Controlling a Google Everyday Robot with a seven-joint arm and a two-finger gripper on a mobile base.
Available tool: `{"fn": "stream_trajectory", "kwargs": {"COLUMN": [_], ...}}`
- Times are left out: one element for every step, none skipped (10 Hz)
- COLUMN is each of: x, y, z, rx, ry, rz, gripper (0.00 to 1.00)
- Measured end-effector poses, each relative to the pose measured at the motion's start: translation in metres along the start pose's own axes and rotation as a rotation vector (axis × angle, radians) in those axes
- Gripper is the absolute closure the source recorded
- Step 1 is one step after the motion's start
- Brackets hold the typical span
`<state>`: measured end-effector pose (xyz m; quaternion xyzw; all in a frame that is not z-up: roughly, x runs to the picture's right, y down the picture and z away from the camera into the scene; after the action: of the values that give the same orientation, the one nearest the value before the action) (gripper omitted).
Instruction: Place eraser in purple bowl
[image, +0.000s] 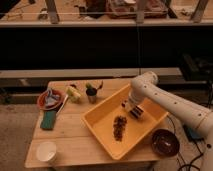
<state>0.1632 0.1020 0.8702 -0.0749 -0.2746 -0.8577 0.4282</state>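
A: What sits nearest on the pale wooden surface?

B: A white paper cup at the front left; at the front right is the round, glossy, dark purple bowl, close to the big yellow plastic tray.

A: And inside the tray?

B: A brown lumpy cluster lies near the middle; beyond it, towards the far right wall, is the small dark rectangular eraser with pale stripes; the gripper on the white arm is down on it inside the tray, jaws clenched, grasping the eraser by the look of it.

A: How will the eraser handle?

B: Light, I judge, and slightly springy rather than brittle; rubber should grip well, so slipping seems unlikely; a hold across the narrow width near the middle looks best, since an end grip could let it swing; the tray wall needs clearing on the way to the bowl.

A: Further back?

B: A flat teal-green block lies at the left; behind it is an orange-red dish with grey-blue contents; a yellow-green item and a small dark cup stand along the far edge; none lies between eraser and bowl.
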Motion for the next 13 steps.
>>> {"fn": "stream_trajectory", "kwargs": {"x": [0.0, 0.003, 0.005, 0.006, 0.007, 0.009, 0.01, 0.007, 0.002, -0.006, -0.021, -0.046, -0.062], "y": [-0.002, -0.004, -0.004, -0.002, -0.001, 0.0, 0.0, 0.001, 0.002, 0.003, 0.004, 0.007, 0.011], "z": [-0.001, -0.004, -0.008, -0.018, -0.035, -0.056, -0.074, -0.103, -0.124, -0.142, -0.158, -0.174, -0.179], "rx": [0.01, 0.033, 0.043, 0.052, 0.059, 0.069, 0.077, 0.09, 0.099, 0.108, 0.117, 0.127, 0.13], "ry": [-0.016, -0.033, -0.035, -0.049, -0.056, -0.056, -0.058, -0.066, -0.072, -0.079, -0.09, -0.105, -0.115], "rz": [-0.002, 0.002, 0.007, 0.016, 0.028, 0.041, 0.053, 0.073, 0.097, 0.123, 0.162, 0.231, 0.281], "gripper": [1.0, 1.0, 1.0, 1.0, 1.0, 1.0, 1.0, 1.0, 1.0, 1.0, 1.0, 1.0, 1.0]}}
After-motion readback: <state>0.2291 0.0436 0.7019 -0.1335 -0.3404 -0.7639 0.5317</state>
